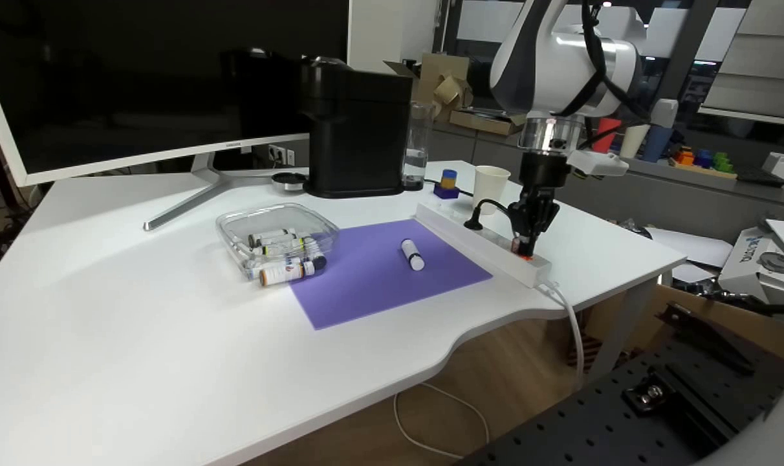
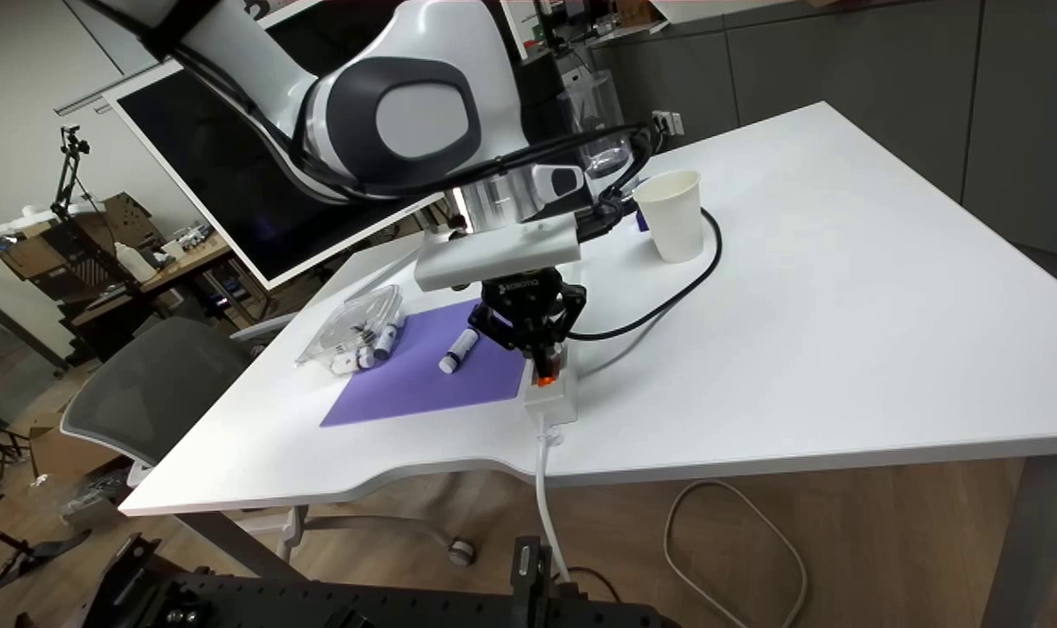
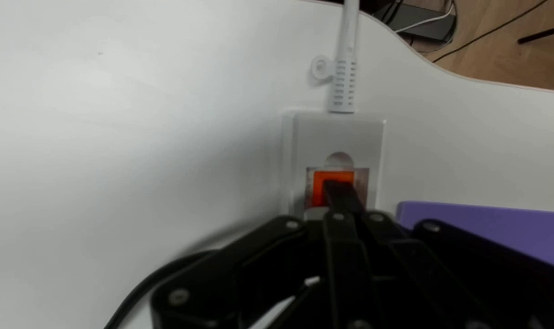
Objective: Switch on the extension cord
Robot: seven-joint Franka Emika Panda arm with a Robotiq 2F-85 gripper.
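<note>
Beside the purple mat (image 1: 372, 278) lies the extension cord (image 1: 484, 247), your closed gripper (image 3: 338, 186) at its orange switch (image 3: 318, 185), so you're likely at the press: push gently down.

You had an office around you, lab-like in part: a white desk with a curved front edge (image 1: 140, 343) carried a large white-framed black monitor (image 1: 146, 77), a grey wheeled chair with a mesh back (image 2: 158, 384) stood by the desk, and flat-fronted grey cabinets (image 2: 851, 70) ran behind. You saw the lab side in a black perforated plate (image 1: 579, 427) and a white-and-grey jointed robot arm (image 2: 424, 118).
</note>
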